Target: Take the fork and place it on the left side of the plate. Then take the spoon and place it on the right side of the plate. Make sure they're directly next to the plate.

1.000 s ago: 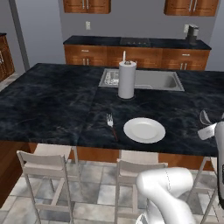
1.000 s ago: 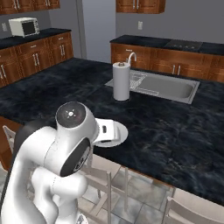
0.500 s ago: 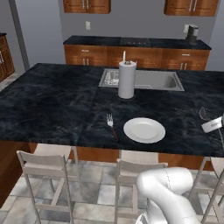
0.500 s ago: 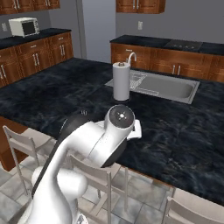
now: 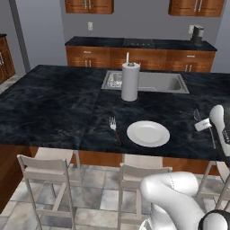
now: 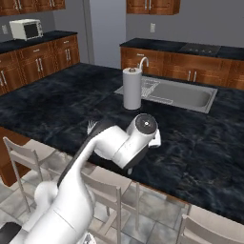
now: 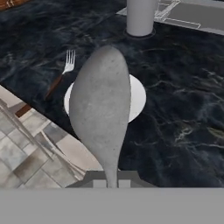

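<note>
Your gripper (image 7: 111, 183) is clamped on the spoon (image 7: 101, 109) to the right of the plate (image 5: 148, 133), fork (image 5: 114, 128) already just left of it, so set the spoon right.

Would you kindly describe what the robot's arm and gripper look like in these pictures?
The arm is glossy white, built of rounded, tube-like links. One joint ends in a round dark grey cap ringed in white, with a small pale mark at its centre. The lower links swell into a bulky white elbow. The gripper shows as a small white block. No cables are visible.
</note>
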Robot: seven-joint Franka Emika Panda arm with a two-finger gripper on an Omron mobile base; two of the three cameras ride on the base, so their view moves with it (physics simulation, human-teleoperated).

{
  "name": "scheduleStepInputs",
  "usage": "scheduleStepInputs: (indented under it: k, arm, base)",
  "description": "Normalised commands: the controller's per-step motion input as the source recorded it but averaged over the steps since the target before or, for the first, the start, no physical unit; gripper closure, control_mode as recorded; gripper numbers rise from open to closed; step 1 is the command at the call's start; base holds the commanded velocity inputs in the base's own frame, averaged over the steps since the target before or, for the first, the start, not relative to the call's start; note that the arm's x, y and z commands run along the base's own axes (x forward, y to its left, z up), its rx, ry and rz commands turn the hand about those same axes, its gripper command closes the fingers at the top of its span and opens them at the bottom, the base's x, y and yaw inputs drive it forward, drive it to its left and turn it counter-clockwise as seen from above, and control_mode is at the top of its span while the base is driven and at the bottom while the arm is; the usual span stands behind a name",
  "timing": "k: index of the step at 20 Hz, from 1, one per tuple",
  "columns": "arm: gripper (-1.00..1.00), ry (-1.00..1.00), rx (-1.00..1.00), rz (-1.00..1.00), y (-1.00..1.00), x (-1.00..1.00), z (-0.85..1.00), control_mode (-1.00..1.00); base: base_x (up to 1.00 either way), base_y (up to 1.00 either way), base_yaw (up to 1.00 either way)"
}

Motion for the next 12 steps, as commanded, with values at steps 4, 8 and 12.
scheduleStepInputs:
  k: [4,8,12]
  arm:
    - [1.0,0.07,0.04,0.0,-0.01,0.76,-0.47,-1.0]
    - [1.0,0.1,0.03,0.0,0.0,0.64,-0.46,-1.0]
    - [1.0,0.1,0.04,0.0,-0.08,0.61,-0.42,-1.0]
  base:
    - [0.0,0.0,0.0]
    - [0.0,0.0,0.0]
    - [0.0,0.0,0.0]
